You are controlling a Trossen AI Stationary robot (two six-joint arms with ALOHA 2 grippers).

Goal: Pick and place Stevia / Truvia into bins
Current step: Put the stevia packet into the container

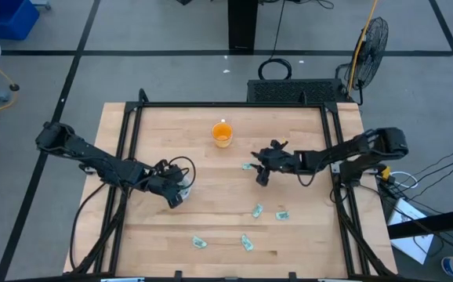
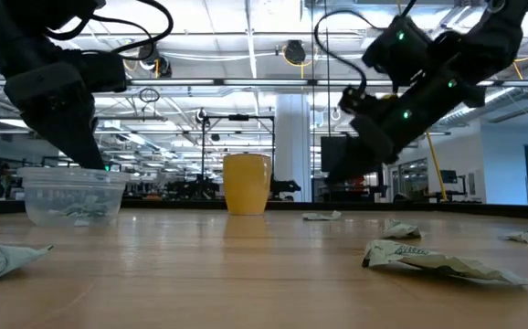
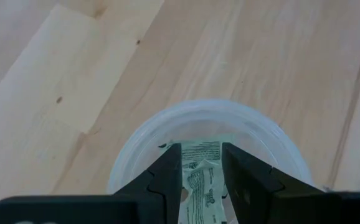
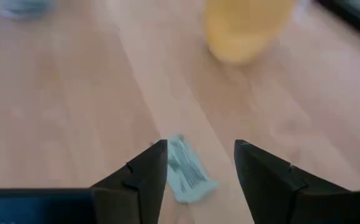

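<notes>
A pale wooden worktop [image 1: 211,196] framed by black rails stands on a grey floor, with a fan and cables off to one side and a large lit hall showing beyond it in the low view.

The left hand [image 1: 175,196] hangs right over the clear plastic cup [image 1: 183,188] on the left half of the worktop. In the left wrist view its two dark fingers [image 3: 167,180] are part open and hold nothing; the green-and-white Stevia packet [image 3: 201,180] seen between them lies inside the cup. The low view shows several packets already lying in the bottom of the cup [image 2: 72,196].

The right hand [image 1: 262,177] hovers near the middle of the worktop, below and to the right of the orange cup [image 1: 222,134] in the high view. Its fingers [image 4: 146,174] stand apart with nothing between them, above a loose packet [image 4: 186,169] that lies flat on the wood; this packet [image 1: 246,166] sits just beside the hand in the high view.

Four more packets lie scattered on the near half of the worktop: two close together right of centre [image 1: 257,210] [image 1: 281,215], and two nearer the front edge [image 1: 200,243] [image 1: 247,242]. All of them look crumpled and are well apart from the clear cup.
</notes>
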